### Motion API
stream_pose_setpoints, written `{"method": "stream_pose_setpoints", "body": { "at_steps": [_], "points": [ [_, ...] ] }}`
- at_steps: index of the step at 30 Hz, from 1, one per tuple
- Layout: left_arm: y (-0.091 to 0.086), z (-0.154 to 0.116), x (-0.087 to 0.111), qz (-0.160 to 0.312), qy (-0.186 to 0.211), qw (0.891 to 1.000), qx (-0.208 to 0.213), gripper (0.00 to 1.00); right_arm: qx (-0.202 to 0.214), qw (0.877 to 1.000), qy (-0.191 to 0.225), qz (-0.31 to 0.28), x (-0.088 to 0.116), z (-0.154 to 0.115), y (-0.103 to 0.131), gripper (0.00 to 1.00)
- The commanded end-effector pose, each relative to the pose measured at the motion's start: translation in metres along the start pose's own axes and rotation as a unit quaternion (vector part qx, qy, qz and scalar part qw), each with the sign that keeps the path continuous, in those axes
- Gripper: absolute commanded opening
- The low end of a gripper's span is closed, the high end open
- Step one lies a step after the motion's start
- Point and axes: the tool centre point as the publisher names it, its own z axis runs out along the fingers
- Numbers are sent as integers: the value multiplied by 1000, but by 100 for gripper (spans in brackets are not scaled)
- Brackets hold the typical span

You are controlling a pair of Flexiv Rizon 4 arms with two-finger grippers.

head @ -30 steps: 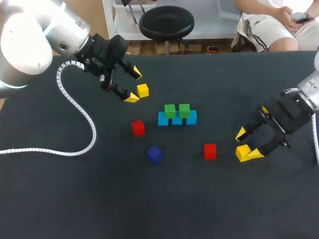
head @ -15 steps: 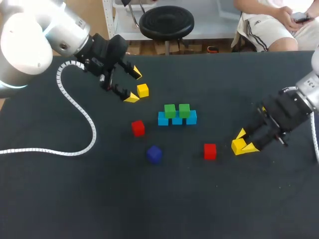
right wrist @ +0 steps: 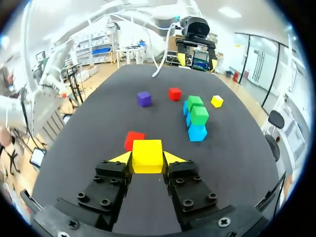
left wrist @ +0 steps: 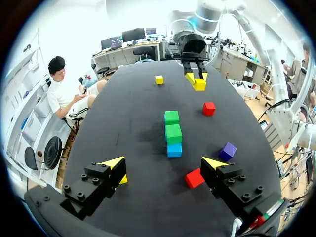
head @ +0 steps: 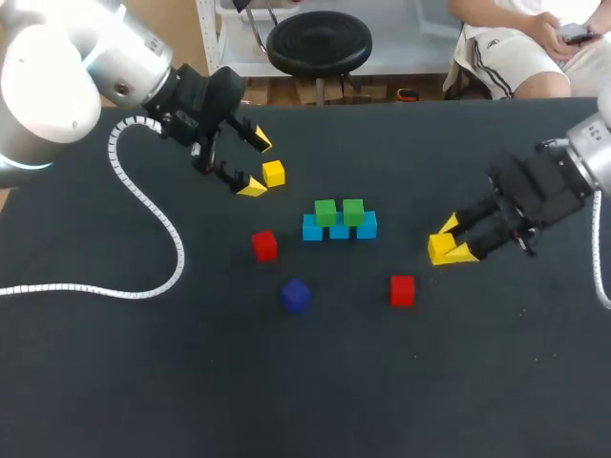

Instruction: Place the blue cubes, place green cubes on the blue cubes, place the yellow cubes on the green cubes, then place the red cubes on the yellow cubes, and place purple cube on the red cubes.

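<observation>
Right tool (head: pixel 442 247) clamps a yellow cube (right wrist: pixel 147 154) (left tool (head: pixel 258 165) wide); I see open desk (head: pixel 430 143) leftward to green cubes (head: pixel 339 211), red cube (head: pixel 402 289) just nearer.

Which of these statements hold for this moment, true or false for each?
1. The right gripper is shut on a yellow cube. True.
2. The purple cube sits on a red cube. False: it lies alone on the table, apart from both red cubes.
3. Two green cubes rest on the blue cubes. True.
4. The left gripper holds a yellow cube. False: it is open, and the second yellow cube lies on the table by one fingertip.
</observation>
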Motion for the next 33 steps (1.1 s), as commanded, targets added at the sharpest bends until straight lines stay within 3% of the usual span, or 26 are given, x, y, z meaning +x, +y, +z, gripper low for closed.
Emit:
{"method": "stream_pose_setpoints", "body": {
  "at_steps": [1,14,26,33],
  "points": [
    [1,0,0,0,0,1000,0,100,-9,1000,21,15,-19,5,-8,0],
    [1,0,0,0,0,1000,0,100,18,999,20,32,-56,21,-35,0],
    [1,0,0,0,0,1000,0,100,13,1000,11,-6,-84,28,-40,0],
    [1,0,0,0,0,1000,0,100,13,1000,11,-6,-84,28,-40,0]
  ]
}}
